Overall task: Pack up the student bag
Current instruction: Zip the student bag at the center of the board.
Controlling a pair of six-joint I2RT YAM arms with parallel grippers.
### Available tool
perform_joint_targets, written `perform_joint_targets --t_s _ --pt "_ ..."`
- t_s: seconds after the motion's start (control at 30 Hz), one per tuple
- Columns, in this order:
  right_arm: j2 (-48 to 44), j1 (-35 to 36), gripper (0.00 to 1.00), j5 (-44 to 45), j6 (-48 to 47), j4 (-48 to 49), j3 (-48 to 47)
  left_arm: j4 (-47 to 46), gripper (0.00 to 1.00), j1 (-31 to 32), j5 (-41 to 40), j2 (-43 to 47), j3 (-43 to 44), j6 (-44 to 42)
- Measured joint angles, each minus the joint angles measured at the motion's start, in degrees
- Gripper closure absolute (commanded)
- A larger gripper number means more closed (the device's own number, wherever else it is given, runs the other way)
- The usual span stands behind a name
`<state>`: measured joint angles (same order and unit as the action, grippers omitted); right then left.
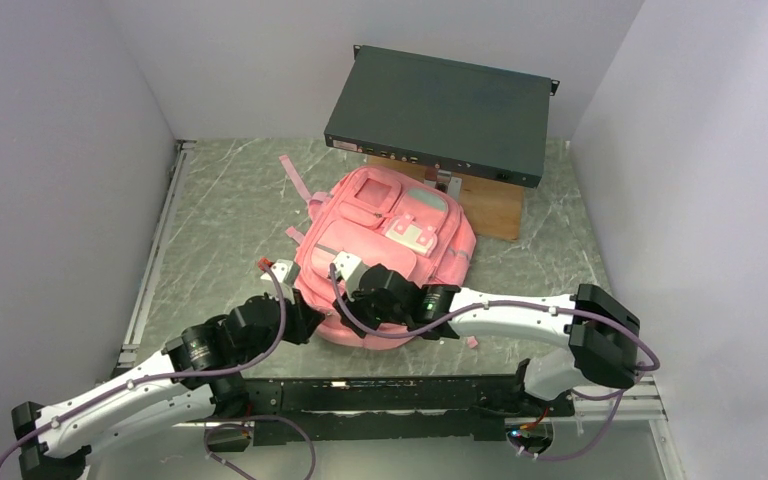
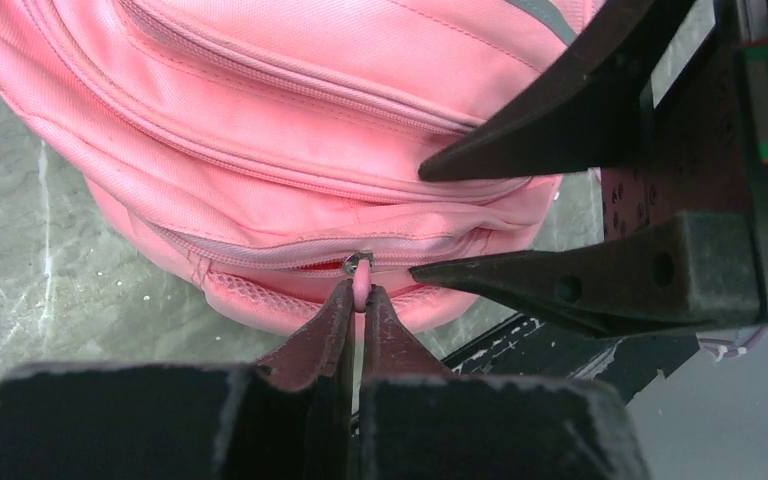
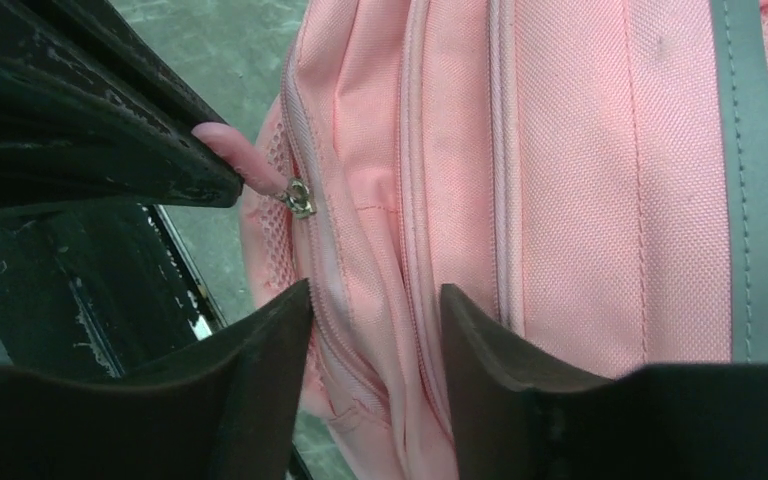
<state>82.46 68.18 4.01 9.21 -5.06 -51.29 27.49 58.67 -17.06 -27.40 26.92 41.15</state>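
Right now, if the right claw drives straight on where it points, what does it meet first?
The student bag: the open right claw points straight into its pink fabric, apparently very close, though depth is unclear.

The student bag (image 1: 385, 250) lies flat mid-table, front pockets up, with its pink straps (image 1: 295, 185) trailing off the far-left corner onto the green marbled table (image 1: 220, 210). Now the left gripper (image 1: 305, 318) is in at the bag's near-left edge, right against the fabric. The right gripper (image 1: 365, 298) reaches across from the right and sits over the bag's near end, just beside it. Finger spacing on either one can't be read from up here. Behind the bag, a dark flat box (image 1: 440, 110) rests on a wooden block (image 1: 495, 205).
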Motion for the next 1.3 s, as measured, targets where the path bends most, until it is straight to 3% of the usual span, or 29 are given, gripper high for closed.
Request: perform_joint_targets --t_s 0.1,0.33,0.63,0.8,1.07,1.2,1.3 --pt "0.39 -0.24 1.0 -0.55 -0.66 0.59 0.02 -0.2 1.0 0.0 -0.66 -1.49 0.02 0.57" --pt "-2.12 -0.04 1.0 -1.55 0.0 3.08 3.87 -0.33 1.0 0.07 -3.89 -4.74 0.04 4.31" --pt "-23.15 -0.07 1.0 0.46 4.28 3.32 18.29 0.2 1.0 -3.8 -7.96 -1.9 -0.98 6.6" --pt "-30.95 -0.04 1.0 2.16 7.34 3.37 23.12 -1.53 1.0 -7.89 -6.03 -3.91 -1.55 6.4" --pt "-42.8 0.0 1.0 4.66 10.38 1.2 28.02 -7.98 1.0 -20.35 -0.55 -8.5 -2.25 0.52" --pt "-45.55 0.0 1.0 4.68 11.26 -2.93 28.89 -12.72 1.0 -29.49 -0.96 -14.82 -2.25 -4.11" --pt "-46.45 0.0 1.0 4.61 12.09 -3.93 29.33 -15.52 1.0 -32.13 0.85 -19.74 -1.92 -6.34"
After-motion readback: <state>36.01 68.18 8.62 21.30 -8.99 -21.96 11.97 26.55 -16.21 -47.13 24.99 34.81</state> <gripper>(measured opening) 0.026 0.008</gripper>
